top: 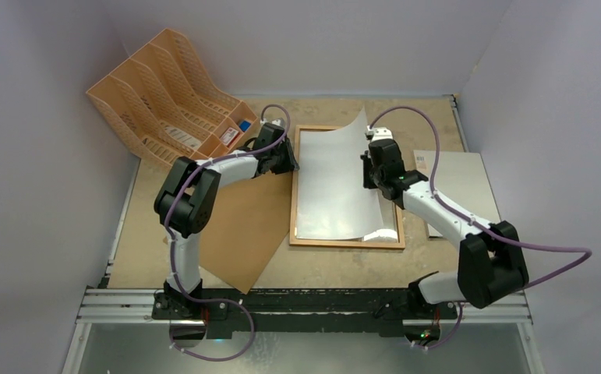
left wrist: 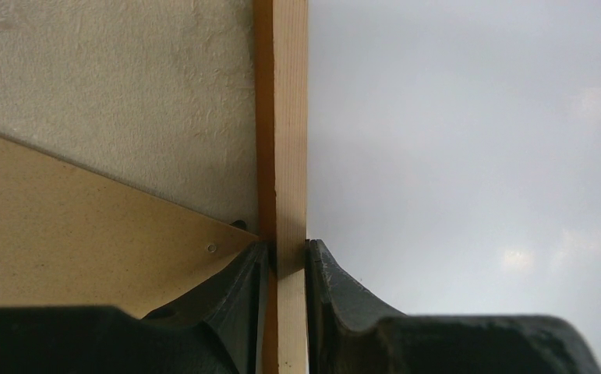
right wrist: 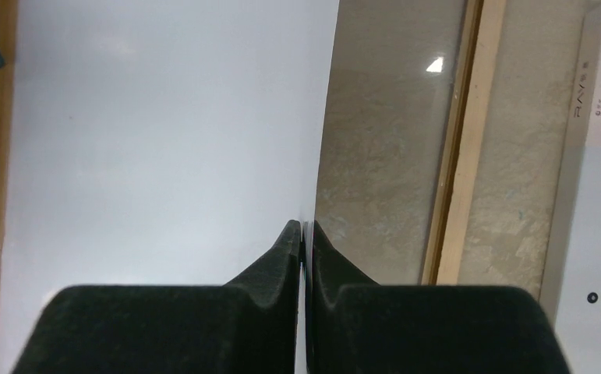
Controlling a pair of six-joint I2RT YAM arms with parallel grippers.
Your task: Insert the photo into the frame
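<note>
The frame (top: 344, 244) lies flat in the middle of the table, a thin brown wooden rectangle. The photo (top: 332, 187) rests inside it with its white back up; its right edge is lifted and curls upward. My left gripper (top: 291, 160) is shut on the frame's left moulding (left wrist: 289, 117), one finger on each side (left wrist: 288, 249). My right gripper (top: 367, 167) is over the frame's right half, pinching the photo's raised right edge (right wrist: 305, 226). In the right wrist view the white sheet (right wrist: 164, 132) fills the left, and the frame's right rail (right wrist: 457, 156) runs alongside.
A brown fibreboard panel (top: 242, 226) lies left of the frame, its corner touching the moulding (left wrist: 63, 234). An orange-tan file rack (top: 164, 93) stands at the back left. A pale grey-white flat box with a sticker (top: 461, 187) lies right of the frame.
</note>
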